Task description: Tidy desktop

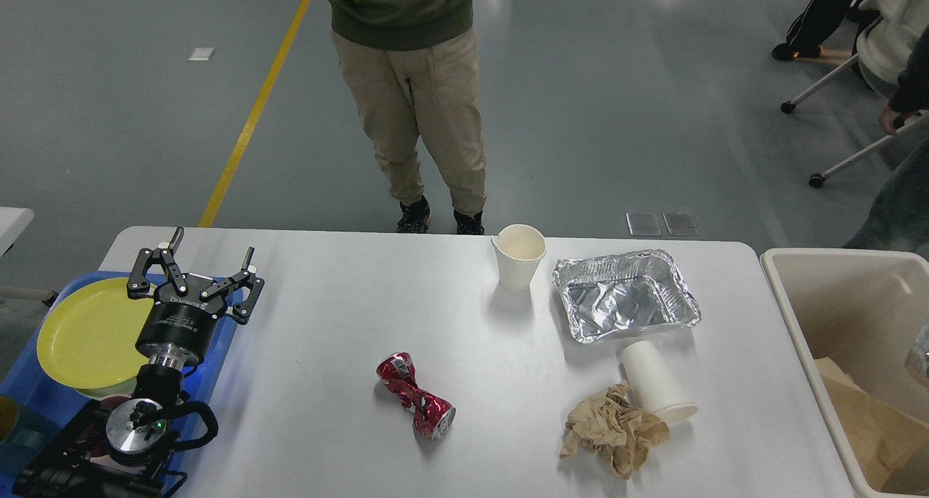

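The white desktop point(341, 324) carries a crushed red can point(415, 395), an upright paper cup point(520, 257), a crumpled foil tray point(624, 293), a paper cup lying on its side point(657, 389) and a wad of crumpled brown paper point(613, 429). My left gripper point(213, 245) is open and empty, pointing level above the table's left edge, beside the yellow plate point(87, 335). My right gripper is out of view.
A blue tray point(29, 396) holding the yellow plate stands at the left. A beige bin point(827, 302) at the right holds brown paper point(864, 418); a sliver of foil point(920, 356) shows at the frame's edge. A person point(414, 84) stands behind the table.
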